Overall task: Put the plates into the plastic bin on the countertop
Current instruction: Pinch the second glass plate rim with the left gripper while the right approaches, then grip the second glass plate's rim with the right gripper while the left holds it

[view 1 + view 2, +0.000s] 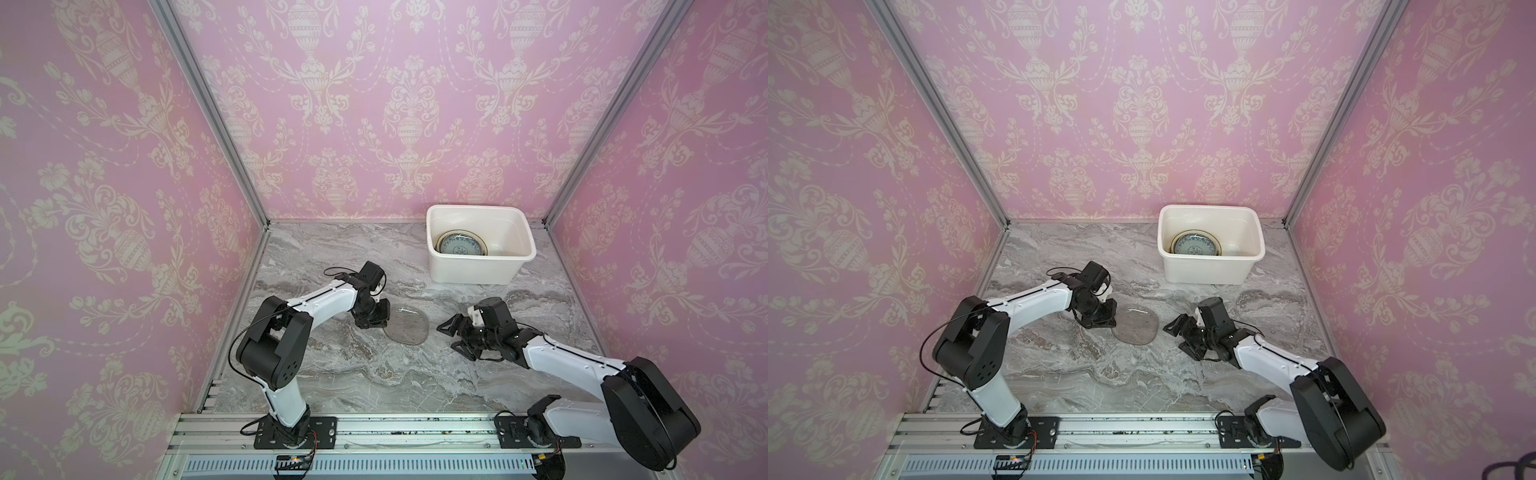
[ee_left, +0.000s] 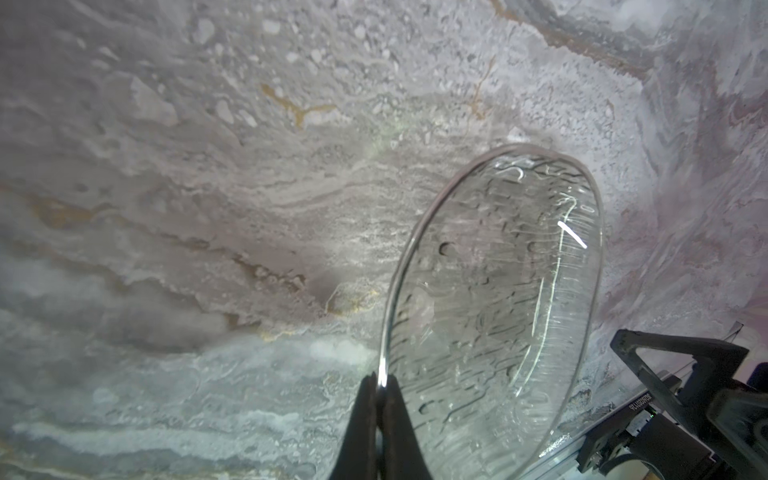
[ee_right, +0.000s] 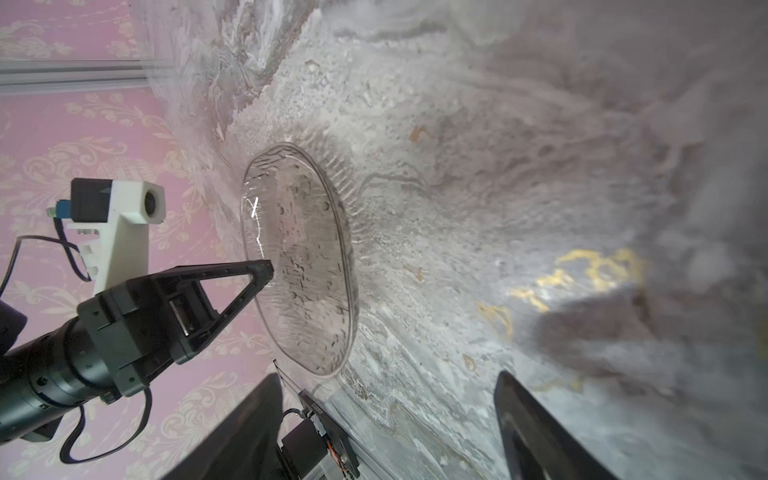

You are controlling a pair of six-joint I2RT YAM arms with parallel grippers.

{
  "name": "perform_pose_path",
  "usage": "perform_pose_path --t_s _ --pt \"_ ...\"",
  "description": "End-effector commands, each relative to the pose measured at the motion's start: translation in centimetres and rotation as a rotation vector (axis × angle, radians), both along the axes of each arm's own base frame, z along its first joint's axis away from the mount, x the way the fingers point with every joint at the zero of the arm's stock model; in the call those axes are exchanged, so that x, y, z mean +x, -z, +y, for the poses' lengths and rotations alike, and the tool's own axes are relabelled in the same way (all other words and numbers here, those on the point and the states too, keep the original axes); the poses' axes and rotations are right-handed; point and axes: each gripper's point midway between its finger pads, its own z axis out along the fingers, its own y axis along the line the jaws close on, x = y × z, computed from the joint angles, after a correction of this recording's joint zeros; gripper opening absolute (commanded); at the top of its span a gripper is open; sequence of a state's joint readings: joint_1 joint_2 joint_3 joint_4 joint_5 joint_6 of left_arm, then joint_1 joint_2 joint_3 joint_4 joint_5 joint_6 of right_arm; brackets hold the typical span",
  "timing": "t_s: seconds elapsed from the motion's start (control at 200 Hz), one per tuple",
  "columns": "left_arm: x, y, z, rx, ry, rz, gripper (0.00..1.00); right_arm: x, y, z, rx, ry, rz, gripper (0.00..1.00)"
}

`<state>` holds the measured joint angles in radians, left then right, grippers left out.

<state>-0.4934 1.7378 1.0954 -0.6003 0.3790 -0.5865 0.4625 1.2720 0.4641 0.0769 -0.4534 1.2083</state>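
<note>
Bin [image 1: 473,270] shows one teal plate [image 1: 460,246]; left end effector [image 2: 380,386] pinches one glass plate [image 2: 490,311], right end effector [image 1: 446,336] spread.

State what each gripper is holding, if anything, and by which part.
The left gripper pinches the clear glass plate by its rim. The right gripper is open and holds nothing.

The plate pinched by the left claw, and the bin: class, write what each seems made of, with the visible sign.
Plate: probably glass, clear and glossy; the veined countertop shows through it, with sharp glints.
Bin: apparently plastic, smooth white, slightly shiny; thin walls, rolled rim.
</note>
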Motion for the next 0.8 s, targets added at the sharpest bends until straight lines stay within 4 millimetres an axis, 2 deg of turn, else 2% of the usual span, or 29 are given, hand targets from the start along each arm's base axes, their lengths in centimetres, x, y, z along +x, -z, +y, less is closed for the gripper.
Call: perform_pose_path --t_s 0.0,0.485,0.796 --pt "-1.6 -1.0 -0.4 -0.041 -0.018 0.054 0.00 1.5 -2.4 2.0 0.070 -0.048 -0.089 0.80" --pt "-3.9 -3.1 -2.4 -0.118 0.015 0.097 0.00 1.1 -2.0 3.7 0.101 -0.084 -0.087 0.70" --pt "-4.5 -3.7 -3.1 -0.132 0.036 0.094 0.00 1.1 -1.9 4.3 0.123 -0.103 -0.086 0.51"
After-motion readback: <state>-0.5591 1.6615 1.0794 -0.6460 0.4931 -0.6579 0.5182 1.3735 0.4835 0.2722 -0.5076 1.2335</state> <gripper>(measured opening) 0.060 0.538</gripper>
